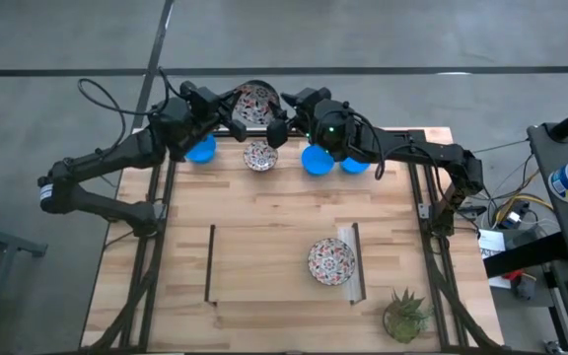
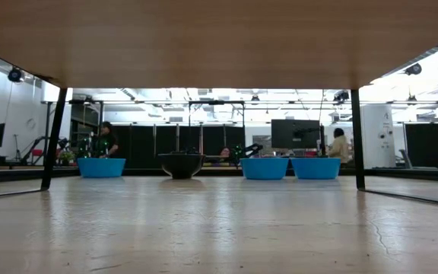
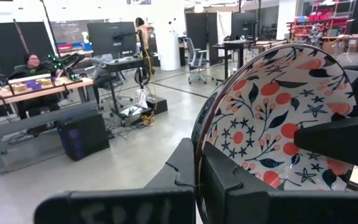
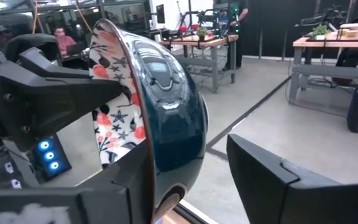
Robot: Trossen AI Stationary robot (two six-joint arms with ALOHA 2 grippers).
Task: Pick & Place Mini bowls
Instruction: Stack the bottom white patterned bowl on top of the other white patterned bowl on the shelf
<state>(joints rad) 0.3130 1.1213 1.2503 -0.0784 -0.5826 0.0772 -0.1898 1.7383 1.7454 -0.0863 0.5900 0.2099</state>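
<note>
A floral mini bowl, white inside and dark blue outside, stands on edge in the air beyond the table's far edge. My left gripper is shut on it. My right gripper is open at its opposite side: one finger lies by the patterned inside, the other stands clear of the dark outer wall. Along the far edge sit three blue bowls and a floral one on their bases. Another floral bowl sits near the front. My left gripper pinches the floral bowl's rim, one finger inside on the patterned face and one outside on the dark wall. The fingers come level from the table's left. The bowl is lifted clear and stands on edge. My right gripper: whether its inner finger touches the bowl, I cannot tell.
A small green plant stands at the table's near right corner. Two dark strips bound a stretch of wood with a floral bowl on it in the table's near half. The low view shows the far-edge bowls in a row. People sit at desks in the room behind.
</note>
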